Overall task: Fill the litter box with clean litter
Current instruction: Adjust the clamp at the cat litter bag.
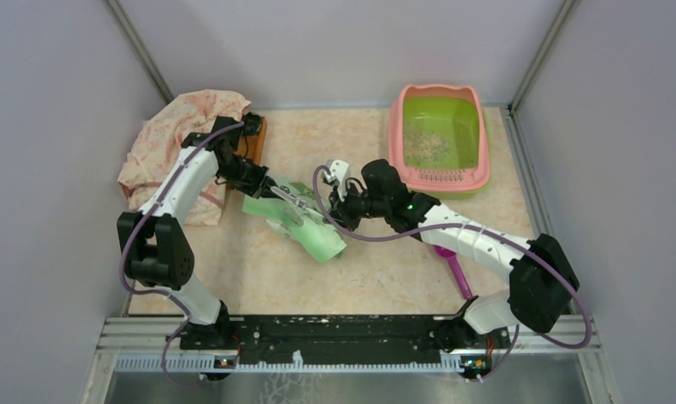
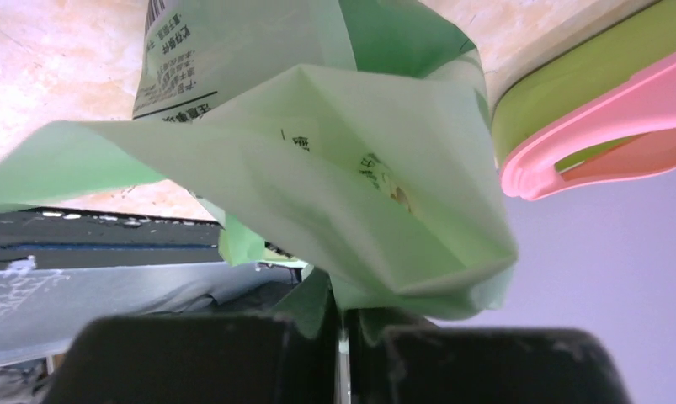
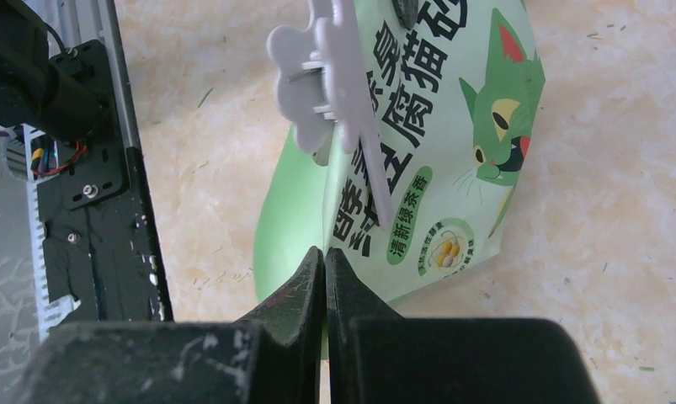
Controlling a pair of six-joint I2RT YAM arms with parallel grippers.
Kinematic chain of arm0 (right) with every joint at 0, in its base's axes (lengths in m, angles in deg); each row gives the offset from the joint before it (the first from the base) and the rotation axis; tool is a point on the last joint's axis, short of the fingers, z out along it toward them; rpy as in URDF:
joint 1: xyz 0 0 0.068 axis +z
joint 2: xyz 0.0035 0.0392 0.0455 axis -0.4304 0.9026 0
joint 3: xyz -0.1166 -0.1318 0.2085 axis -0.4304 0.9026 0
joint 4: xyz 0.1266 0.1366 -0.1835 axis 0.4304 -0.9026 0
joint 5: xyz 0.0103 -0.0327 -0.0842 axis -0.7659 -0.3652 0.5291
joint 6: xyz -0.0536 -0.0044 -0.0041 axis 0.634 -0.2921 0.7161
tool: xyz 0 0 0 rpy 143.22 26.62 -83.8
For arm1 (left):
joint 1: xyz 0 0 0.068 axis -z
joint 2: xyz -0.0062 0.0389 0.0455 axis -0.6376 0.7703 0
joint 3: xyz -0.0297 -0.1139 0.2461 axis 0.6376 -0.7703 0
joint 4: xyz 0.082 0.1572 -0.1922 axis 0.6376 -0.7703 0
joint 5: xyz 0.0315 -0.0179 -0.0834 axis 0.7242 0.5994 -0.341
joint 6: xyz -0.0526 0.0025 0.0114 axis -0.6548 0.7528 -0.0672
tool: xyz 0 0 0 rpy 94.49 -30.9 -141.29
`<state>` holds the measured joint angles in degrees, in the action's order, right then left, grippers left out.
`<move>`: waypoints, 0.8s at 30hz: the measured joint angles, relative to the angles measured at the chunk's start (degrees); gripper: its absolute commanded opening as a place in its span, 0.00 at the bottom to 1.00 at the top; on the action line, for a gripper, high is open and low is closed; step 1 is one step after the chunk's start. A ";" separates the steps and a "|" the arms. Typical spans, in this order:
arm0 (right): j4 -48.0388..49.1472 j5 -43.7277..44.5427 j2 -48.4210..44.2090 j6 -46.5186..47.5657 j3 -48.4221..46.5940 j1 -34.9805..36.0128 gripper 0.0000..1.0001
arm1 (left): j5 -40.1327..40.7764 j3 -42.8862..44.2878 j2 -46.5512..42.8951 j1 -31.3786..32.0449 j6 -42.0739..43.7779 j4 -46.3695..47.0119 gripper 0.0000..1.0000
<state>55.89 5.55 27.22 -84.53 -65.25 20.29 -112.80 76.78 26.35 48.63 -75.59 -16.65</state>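
The litter box [image 1: 479,147], pink-rimmed with a lime-green basin, stands at the back right. A thin scatter of pale litter [image 1: 427,150] lies in it. Its rim also shows in the left wrist view [image 2: 595,126]. A light green printed bag [image 1: 305,225] lies tilted at the table's middle. My left gripper [image 1: 271,187] is shut on a crumpled fold of the bag's upper end [image 2: 341,316]. My right gripper [image 1: 341,206] is shut, its tips [image 3: 324,252] meeting at the bag's lower edge [image 3: 452,168]. A thin edge of the bag shows between them. A pale clip [image 3: 334,93] sits on the bag.
A purple scoop [image 1: 454,265] lies under my right arm. A pink patterned cloth [image 1: 178,143] is heaped at the back left, beside a small brown wooden tray [image 1: 258,135]. Grey walls close in on three sides. The black base rail [image 1: 343,332] runs along the near edge.
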 measured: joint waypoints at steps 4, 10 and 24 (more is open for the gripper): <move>0.00 0.37 -0.13 0.11 -0.02 0.13 0.00 | -0.28 1.38 1.18 0.00 0.61 -0.59 0.00; -2.21 1.64 -0.17 0.66 -1.40 0.13 0.28 | 0.92 9.31 5.99 0.55 3.82 -6.10 0.00; -7.26 12.90 -3.15 5.77 -6.16 6.58 0.40 | 3.19 10.82 5.81 -0.04 8.00 -11.28 0.00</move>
<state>48.63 18.45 24.08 -78.76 -71.41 26.87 -109.61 87.60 32.17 48.59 -67.59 -27.93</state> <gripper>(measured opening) 0.395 0.008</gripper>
